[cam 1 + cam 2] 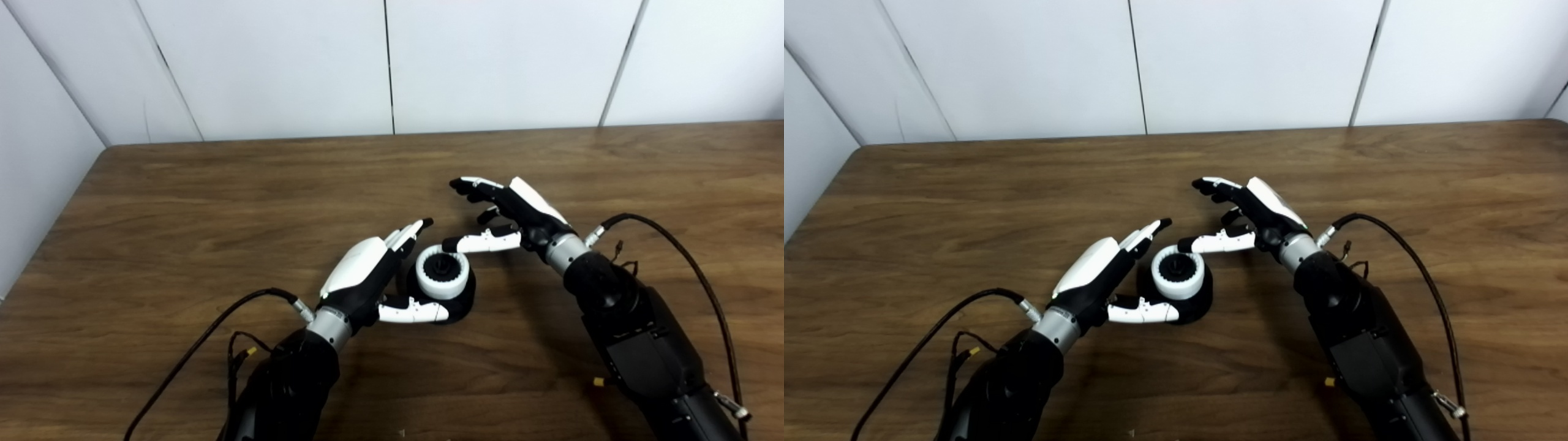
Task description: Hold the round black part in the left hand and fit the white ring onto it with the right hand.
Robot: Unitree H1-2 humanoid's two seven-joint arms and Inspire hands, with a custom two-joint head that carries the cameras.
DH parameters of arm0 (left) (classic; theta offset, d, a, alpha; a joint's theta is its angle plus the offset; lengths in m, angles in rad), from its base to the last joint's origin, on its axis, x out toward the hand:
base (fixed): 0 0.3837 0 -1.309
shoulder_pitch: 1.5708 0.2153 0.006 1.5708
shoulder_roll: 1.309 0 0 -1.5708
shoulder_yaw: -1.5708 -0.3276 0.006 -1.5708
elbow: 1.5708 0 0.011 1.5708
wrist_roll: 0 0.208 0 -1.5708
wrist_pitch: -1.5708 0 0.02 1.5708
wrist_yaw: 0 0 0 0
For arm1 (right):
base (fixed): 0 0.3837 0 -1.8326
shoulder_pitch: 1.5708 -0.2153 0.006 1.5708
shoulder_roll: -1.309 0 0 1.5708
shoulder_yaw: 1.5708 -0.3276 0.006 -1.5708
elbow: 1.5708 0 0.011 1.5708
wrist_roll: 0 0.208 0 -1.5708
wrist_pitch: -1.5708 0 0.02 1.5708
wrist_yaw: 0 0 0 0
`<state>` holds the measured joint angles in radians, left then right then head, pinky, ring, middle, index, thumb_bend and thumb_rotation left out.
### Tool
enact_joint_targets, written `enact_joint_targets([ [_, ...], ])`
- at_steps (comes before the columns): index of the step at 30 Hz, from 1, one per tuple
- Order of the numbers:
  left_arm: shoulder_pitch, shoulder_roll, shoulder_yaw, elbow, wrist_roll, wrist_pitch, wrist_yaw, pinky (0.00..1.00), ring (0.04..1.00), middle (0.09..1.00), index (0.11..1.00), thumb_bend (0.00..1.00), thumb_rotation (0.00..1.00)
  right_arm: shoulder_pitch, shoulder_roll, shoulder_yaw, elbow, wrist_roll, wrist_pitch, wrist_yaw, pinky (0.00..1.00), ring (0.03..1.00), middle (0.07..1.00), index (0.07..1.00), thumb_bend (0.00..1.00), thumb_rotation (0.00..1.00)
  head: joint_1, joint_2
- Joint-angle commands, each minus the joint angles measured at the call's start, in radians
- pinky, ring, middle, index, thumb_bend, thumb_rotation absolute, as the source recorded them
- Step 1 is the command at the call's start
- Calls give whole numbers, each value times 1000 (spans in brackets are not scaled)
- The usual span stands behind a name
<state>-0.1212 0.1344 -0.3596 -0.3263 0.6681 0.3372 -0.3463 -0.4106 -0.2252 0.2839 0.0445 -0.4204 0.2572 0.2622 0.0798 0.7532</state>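
The round black part sits on the wooden table near the middle. The white toothed ring sits on top of it, around a black hub. My left hand is open beside the part on its left, thumb along the part's front edge and fingers stretched past its far side. My right hand is open just right of and behind the ring, its thumb tip close to the ring's rim; I cannot tell if it touches.
Black cables trail from both wrists across the table. White wall panels stand behind the table's far edge. The table's left edge runs diagonally at the left.
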Motion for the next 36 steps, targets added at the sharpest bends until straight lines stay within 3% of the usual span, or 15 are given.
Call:
enact_joint_targets([
  [1,-18,-5,4,-26,1,-15,22,887,1000,1000,1000,1000,541,-13,-9,5,-3,-11,13,6,810,870,875,877,939,498,0,1],
  [4,-17,-5,3,-19,4,-20,28,880,1000,1000,1000,1000,540,-11,-8,-3,-11,3,20,11,821,876,883,880,947,513,0,1],
  [11,-13,-2,12,-8,-4,-42,61,887,1000,1000,1000,1000,545,9,8,-89,-88,154,55,47,922,917,890,877,1000,583,-6,-3],
  [14,-7,-2,29,-8,-20,-55,82,877,1000,1000,1000,1000,563,13,-1,-103,-131,183,68,63,917,908,886,875,1000,604,-7,-5],
  [17,16,-30,86,-20,-89,-52,112,905,1000,993,1000,992,572,24,-3,-134,-173,244,82,75,861,901,894,875,995,582,-8,-7],
  [21,43,-59,155,-35,-164,-75,158,919,982,972,1000,898,695,54,14,-177,-239,300,112,60,843,890,889,870,900,643,-11,-5],
  [24,62,-99,221,-53,-238,-70,200,937,946,943,994,713,935,88,49,-223,-302,362,143,38,771,875,906,881,688,721,-11,-4],
  [25,65,-109,234,-55,-255,-67,206,936,943,939,992,696,955,94,54,-228,-316,374,147,37,767,875,909,883,666,729,-13,-4],
  [26,69,-132,262,-60,-310,-58,210,973,973,959,997,685,971,106,60,-237,-338,388,155,36,811,905,934,906,546,802,-19,-5],
  [28,74,-168,306,-66,-395,-50,222,993,992,976,1000,691,977,130,70,-253,-376,422,170,33,869,941,963,925,473,894,-20,-5],
  [31,81,-192,331,-65,-445,-56,241,1000,999,989,1000,695,983,153,79,-268,-398,451,189,21,912,967,977,933,470,978,-20,-8],
  [36,98,-210,342,-54,-485,-81,264,1000,1000,997,1000,679,971,182,93,-290,-411,487,207,-9,916,967,967,928,510,1000,-13,-39],
])
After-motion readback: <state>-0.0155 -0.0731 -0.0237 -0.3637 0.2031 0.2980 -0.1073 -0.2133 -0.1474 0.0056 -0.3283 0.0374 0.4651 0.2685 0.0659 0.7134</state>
